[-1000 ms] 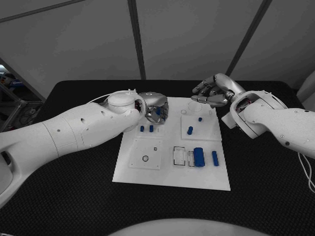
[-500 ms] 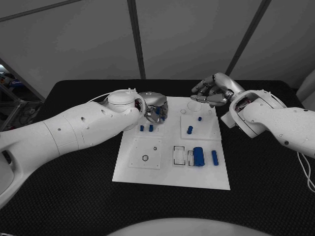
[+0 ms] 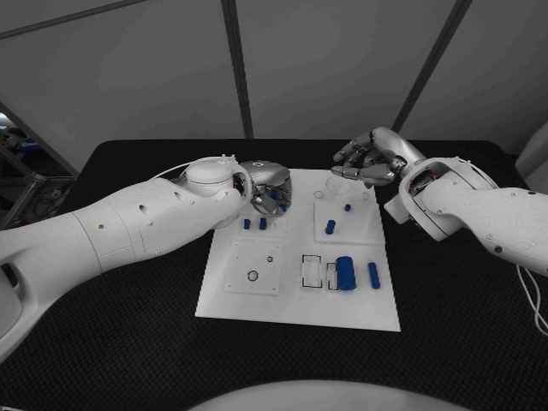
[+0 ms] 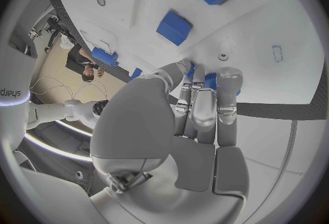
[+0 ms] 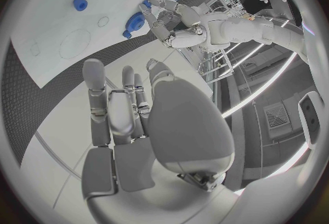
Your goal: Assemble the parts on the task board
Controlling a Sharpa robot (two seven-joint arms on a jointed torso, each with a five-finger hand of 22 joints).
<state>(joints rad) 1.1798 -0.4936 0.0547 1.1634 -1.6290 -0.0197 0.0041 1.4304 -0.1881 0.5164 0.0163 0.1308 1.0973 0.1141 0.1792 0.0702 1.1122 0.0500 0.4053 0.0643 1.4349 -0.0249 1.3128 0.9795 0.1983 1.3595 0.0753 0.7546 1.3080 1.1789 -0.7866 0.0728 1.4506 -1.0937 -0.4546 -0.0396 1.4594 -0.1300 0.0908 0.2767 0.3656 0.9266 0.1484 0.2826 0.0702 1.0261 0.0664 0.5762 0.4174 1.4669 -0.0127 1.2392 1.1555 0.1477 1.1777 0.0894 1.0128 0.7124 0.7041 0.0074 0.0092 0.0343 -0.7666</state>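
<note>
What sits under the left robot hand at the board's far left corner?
A blue part shows at the left robot hand's fingertips, over the task board. The fingers cover most of it, so whether it is gripped or seated cannot be told.

Pale wall panels (image 3: 324, 68) with dark seams behind black table (image 3: 126, 342); bright ceiling light strips (image 5: 264, 89).

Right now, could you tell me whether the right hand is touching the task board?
Apart. The right wrist view shows the right hand with bare fingers held off the task board, black table visible between them; nothing sits in its grasp.
</note>
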